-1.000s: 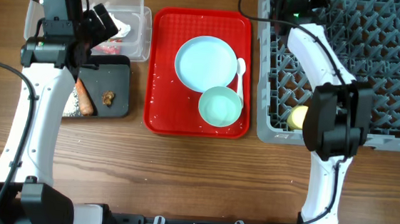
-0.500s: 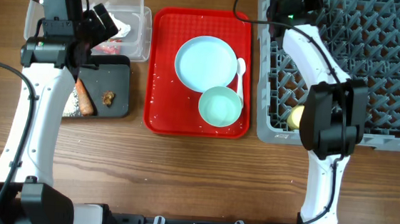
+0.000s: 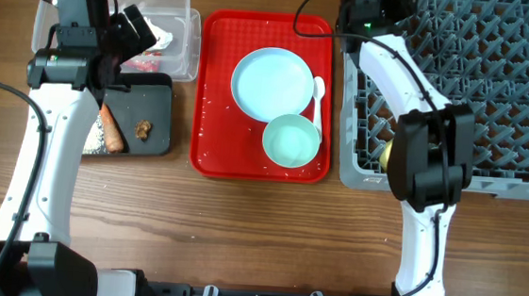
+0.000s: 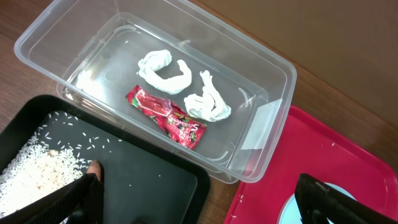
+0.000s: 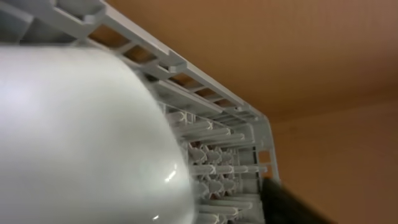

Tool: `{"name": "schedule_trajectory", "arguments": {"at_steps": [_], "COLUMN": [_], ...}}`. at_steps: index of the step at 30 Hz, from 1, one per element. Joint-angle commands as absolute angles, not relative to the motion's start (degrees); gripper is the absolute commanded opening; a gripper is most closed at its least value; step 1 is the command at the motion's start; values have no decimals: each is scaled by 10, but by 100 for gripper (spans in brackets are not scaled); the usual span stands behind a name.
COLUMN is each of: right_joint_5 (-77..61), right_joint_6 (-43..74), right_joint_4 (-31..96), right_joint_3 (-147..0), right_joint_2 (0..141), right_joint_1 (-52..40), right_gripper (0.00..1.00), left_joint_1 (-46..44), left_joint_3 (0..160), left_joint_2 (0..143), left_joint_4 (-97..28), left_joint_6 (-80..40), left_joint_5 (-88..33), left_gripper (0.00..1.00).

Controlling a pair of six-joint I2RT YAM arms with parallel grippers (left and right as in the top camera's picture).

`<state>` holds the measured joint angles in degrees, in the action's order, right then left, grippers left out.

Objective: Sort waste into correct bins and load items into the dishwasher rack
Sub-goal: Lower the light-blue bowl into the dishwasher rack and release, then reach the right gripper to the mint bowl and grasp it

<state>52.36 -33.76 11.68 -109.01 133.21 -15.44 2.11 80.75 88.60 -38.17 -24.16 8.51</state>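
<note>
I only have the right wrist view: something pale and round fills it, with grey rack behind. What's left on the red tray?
Observer: A plate, a bowl and a spoon lie on the red tray.
Operator: Where's the other arm?
Observer: The left arm has its jaws open above the clear tub.
Operator: What's in that tub?
Observer: Two crumpled white papers and a red wrapper.
</note>
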Motion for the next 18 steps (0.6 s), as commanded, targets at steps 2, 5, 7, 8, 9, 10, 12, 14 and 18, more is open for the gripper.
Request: {"name": "schedule_trajectory", "arguments": {"at_steps": [2, 5, 7, 8, 9, 10, 12, 14, 18], "right_joint_5": [529, 522, 515, 512, 506, 496, 473, 434, 314], "right_joint_6": [-328, -324, -315, -309, -309, -306, -278, -236, -138], "right_joint_4": [116, 116, 117, 117, 122, 129, 146, 173, 257], "right_joint_3": [-1091, -1091, -1091, -1091, -1091, -1091, -1091, -1091, -1091], "right_joint_2": [1344, 1338, 1332, 1328, 1324, 1319, 1306, 1289, 1243], "right_joint_1": [-174, -185, -193, -198, -203, -208, -216, -224, -233], "right_gripper": [99, 100, 100, 100, 100, 100, 100, 100, 100], "left_joint_1": [24, 24, 24, 24, 24, 24, 24, 24, 24], "left_joint_3": [810, 810, 810, 810, 810, 810, 810, 810, 810], "left_joint_2": [886, 886, 886, 886, 886, 886, 886, 886, 886], "left_joint_4": [-380, -380, -380, -380, -380, -380, -380, -380, -380], "left_joint_6": [-245, -245, -245, -245, -245, -245, -245, -245, -245], "left_joint_5": [84, 84, 84, 84, 84, 84, 84, 84, 84], "left_gripper": [100, 100, 100, 100, 100, 100, 100, 100, 100]}}
